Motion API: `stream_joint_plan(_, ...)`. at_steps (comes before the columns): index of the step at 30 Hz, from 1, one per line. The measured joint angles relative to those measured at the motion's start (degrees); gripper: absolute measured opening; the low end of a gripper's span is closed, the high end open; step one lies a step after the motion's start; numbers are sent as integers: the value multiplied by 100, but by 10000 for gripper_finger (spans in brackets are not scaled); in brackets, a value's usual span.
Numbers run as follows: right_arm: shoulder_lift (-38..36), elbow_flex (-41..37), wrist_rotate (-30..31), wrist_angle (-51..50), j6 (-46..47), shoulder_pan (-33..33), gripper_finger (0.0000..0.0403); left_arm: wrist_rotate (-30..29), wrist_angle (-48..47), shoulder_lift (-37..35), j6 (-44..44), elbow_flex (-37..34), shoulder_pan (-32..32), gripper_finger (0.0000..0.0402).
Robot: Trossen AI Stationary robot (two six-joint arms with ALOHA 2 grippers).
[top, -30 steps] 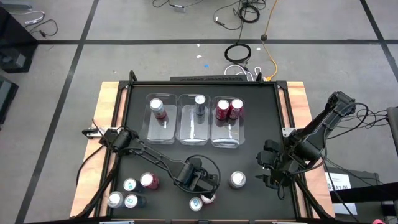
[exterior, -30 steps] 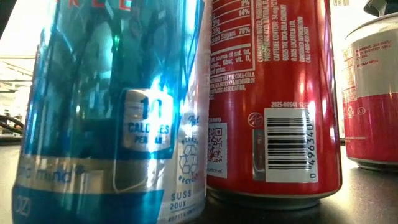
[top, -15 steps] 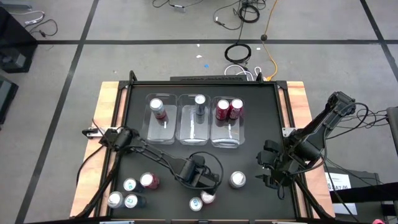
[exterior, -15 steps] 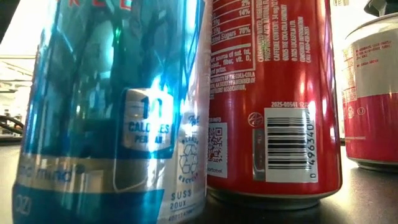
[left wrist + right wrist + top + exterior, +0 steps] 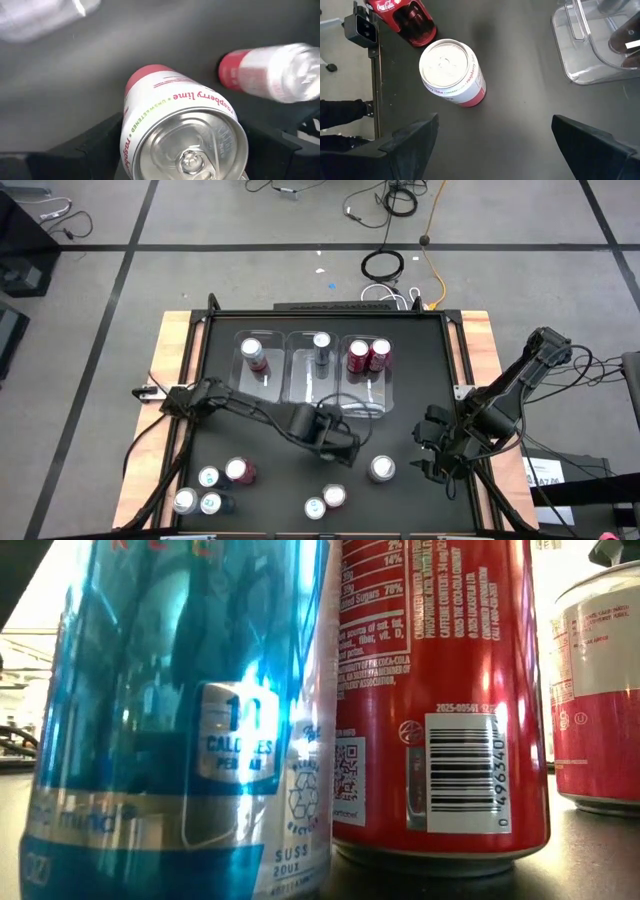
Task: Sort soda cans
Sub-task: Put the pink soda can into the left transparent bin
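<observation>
My left gripper [image 5: 335, 442] hangs over the table's middle, shut on a white and pink soda can [image 5: 175, 120] that it hides in the high view. A like can [image 5: 381, 468] stands to its right on its base. Two more cans [image 5: 325, 501] stand near the front edge, and several [image 5: 210, 488] stand at the near left. My right gripper [image 5: 432, 455] waits open by the right edge, apart from the white and pink can [image 5: 452, 72]. The low view shows a blue can [image 5: 180, 720] and a red can [image 5: 440, 700] up close. My left gripper pinches the can's side wall [image 5: 125, 145] just under the top rim, one finger [image 5: 90, 150] on each side. The fingers come from above, pointing steeply down. The can hangs upright below them, its pink base [image 5: 150, 75] clear of the table.
Three clear bins [image 5: 312, 395] stand in a row at the far middle. The left one holds a maroon can [image 5: 255, 355], the middle one a silver can [image 5: 321, 345], the right one two red cans [image 5: 368, 355]. Dark tabletop lies bare between bins and near cans.
My left gripper has risen and gone toward the far right, toward the bins, rolling about its own axis, still shut on the white and pink can. The two cans by the front edge, partly hidden under it before, now stand in plain view.
</observation>
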Motion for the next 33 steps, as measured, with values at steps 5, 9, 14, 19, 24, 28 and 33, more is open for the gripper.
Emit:
stream_joint_plan(5,0,-1,27,4,104,-2,382,7,-270,-410,812,-6,404,330)
stream_joint_plan(9,-2,-2,173,2,302,-2,382,9,-739,-840,1482,110,751,330)
stream_joint_plan(14,-2,-2,500,1,566,-2,382,-39,-1201,-1409,2435,110,1274,330)
stream_joint_plan(19,0,-2,680,0,811,-2,382,-45,-1134,-1953,3471,94,1822,330)
stream_joint_plan(24,11,-2,804,0,1130,-19,382,-27,-1096,-2429,4408,-227,2264,330)
stream_joint_plan(28,9,-2,808,-2,1389,-69,382,33,-1088,-2924,4941,-1024,2601,330)
stream_joint_plan(33,9,-2,806,-2,1459,-182,382,37,-1098,-3483,5368,-2395,3018,330)
